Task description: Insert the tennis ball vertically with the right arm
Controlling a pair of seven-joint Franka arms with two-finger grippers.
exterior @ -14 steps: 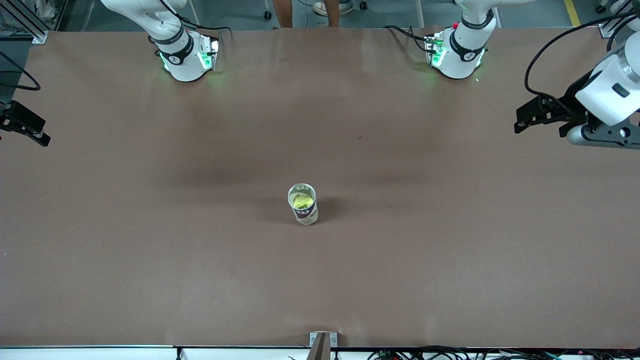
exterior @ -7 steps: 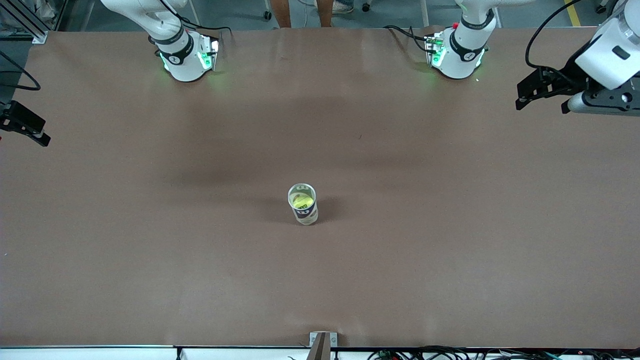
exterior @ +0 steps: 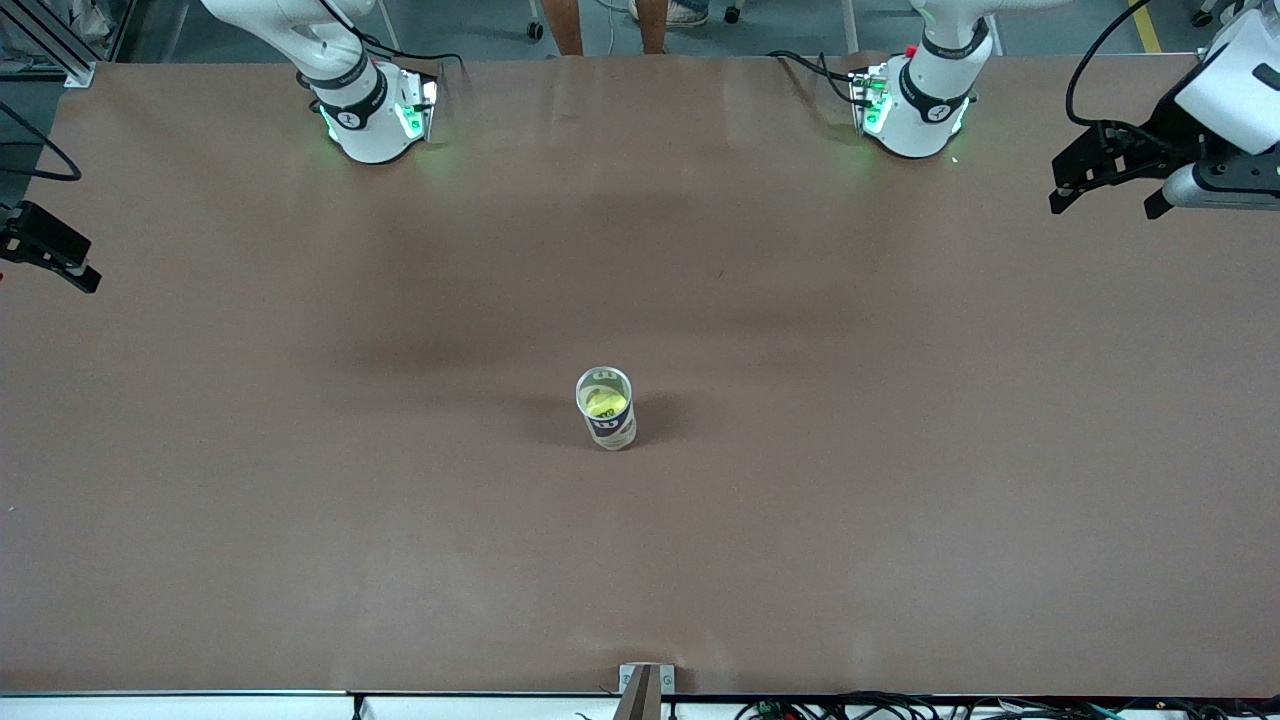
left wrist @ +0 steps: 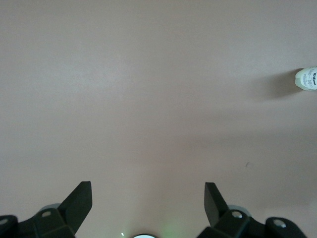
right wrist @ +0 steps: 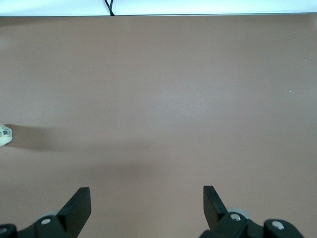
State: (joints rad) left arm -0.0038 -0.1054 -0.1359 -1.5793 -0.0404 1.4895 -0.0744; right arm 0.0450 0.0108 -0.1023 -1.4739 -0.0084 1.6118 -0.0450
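A clear tennis ball can (exterior: 606, 410) with a dark label stands upright in the middle of the brown table (exterior: 900, 520). Its mouth is open and a yellow tennis ball (exterior: 604, 403) sits inside it. My right gripper (exterior: 60, 265) hangs open and empty over the right arm's end of the table, well away from the can. My left gripper (exterior: 1105, 200) is open and empty over the left arm's end. In the left wrist view the gripper (left wrist: 147, 198) shows bare table between its fingers, with the can (left wrist: 307, 78) at the frame's edge. The right wrist view shows that gripper (right wrist: 147, 198) open and a sliver of the can (right wrist: 4, 135).
The two arm bases (exterior: 375, 115) (exterior: 915, 110) stand along the table edge farthest from the front camera, with a person's legs (exterior: 605, 20) just past that edge. A small metal bracket (exterior: 645, 682) and cables (exterior: 880, 708) sit at the edge nearest the front camera.
The left arm has drawn back toward its base and its end of the table, gripper still open. The right arm, the can and the ball have not moved.
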